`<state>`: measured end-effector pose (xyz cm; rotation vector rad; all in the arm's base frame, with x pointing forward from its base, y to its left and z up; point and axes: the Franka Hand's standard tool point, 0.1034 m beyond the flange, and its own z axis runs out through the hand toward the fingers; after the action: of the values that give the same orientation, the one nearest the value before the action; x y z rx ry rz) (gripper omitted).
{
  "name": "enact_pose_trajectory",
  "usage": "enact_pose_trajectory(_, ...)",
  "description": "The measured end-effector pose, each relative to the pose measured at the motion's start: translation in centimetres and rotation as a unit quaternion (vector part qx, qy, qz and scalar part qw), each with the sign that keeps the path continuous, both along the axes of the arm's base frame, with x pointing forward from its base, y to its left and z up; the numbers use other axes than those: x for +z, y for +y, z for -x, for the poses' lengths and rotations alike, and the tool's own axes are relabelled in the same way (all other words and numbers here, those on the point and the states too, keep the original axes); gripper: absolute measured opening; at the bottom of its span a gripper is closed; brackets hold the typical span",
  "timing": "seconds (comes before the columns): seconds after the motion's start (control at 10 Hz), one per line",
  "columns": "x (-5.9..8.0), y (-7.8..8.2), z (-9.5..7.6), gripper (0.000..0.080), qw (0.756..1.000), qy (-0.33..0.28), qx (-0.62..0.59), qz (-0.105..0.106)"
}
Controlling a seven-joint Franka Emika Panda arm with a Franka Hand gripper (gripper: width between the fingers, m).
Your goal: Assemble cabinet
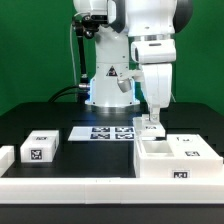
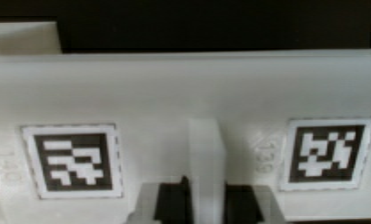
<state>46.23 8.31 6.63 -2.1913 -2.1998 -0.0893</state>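
Straddling a thin upright wall of the cabinet [image 1: 180, 160], on the counter [image 1: 100, 162] at the exterior view's right, my pincer [image 2: 194, 205] has it clamped.

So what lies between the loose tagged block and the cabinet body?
The marker board, seen in the exterior view, between block and cabinet body.

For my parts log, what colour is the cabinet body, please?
The cabinet body is white, clearest in the exterior view.
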Motion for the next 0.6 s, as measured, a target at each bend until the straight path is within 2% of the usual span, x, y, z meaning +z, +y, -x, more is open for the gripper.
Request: enact_pose_trajectory(0.6, -0.24, 0.15, -1.05, 0.0062, 1.000, -0.005, -0.004, -0.006)
